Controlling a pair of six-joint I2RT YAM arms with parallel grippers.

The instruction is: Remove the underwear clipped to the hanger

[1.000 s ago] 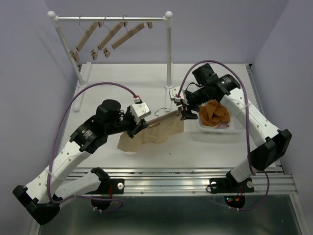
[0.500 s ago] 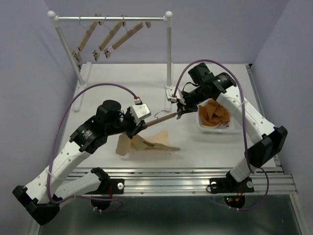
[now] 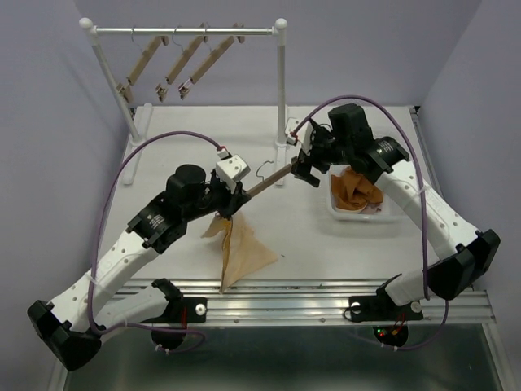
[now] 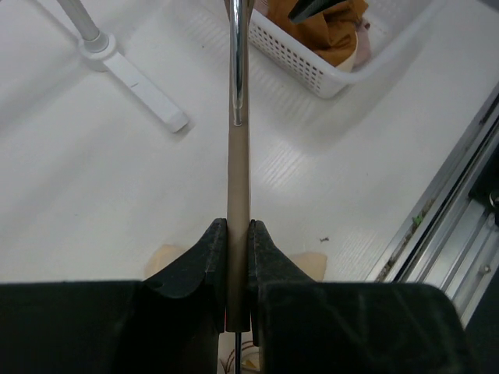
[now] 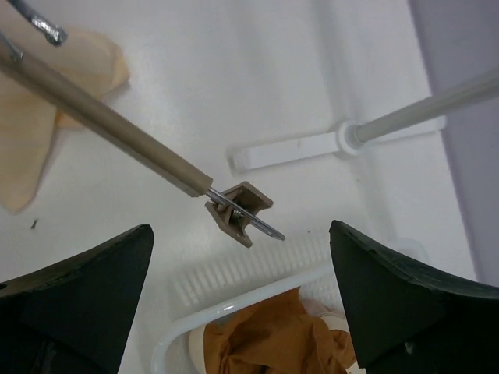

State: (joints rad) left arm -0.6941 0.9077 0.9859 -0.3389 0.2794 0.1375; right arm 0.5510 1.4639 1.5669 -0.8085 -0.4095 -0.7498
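Note:
A cream underwear (image 3: 241, 254) hangs by one corner from the left end of a wooden hanger (image 3: 269, 182) and trails onto the table. My left gripper (image 3: 230, 201) is shut on the hanger's bar (image 4: 238, 179); cream cloth (image 4: 165, 257) shows below its fingers. The hanger's right clip (image 5: 239, 212) is bare. My right gripper (image 3: 308, 169) stands open just past that clip, its fingers (image 5: 86, 296) wide on either side and touching nothing. A rust-brown underwear (image 3: 356, 190) lies in the white basket (image 3: 387, 213), with a bit of pinkish cloth under it.
A white clothes rack (image 3: 281, 81) stands at the back with three bare wooden clip hangers (image 3: 181, 59) on its rail. Its right foot (image 5: 312, 144) lies near the basket (image 5: 234, 305). The table's metal front rail (image 3: 326, 293) runs below the hanging cloth.
The cream underwear has come off the right clip and swung down to hang from the left end. My right gripper opened wider and drew back. The left arm turned the hanger.

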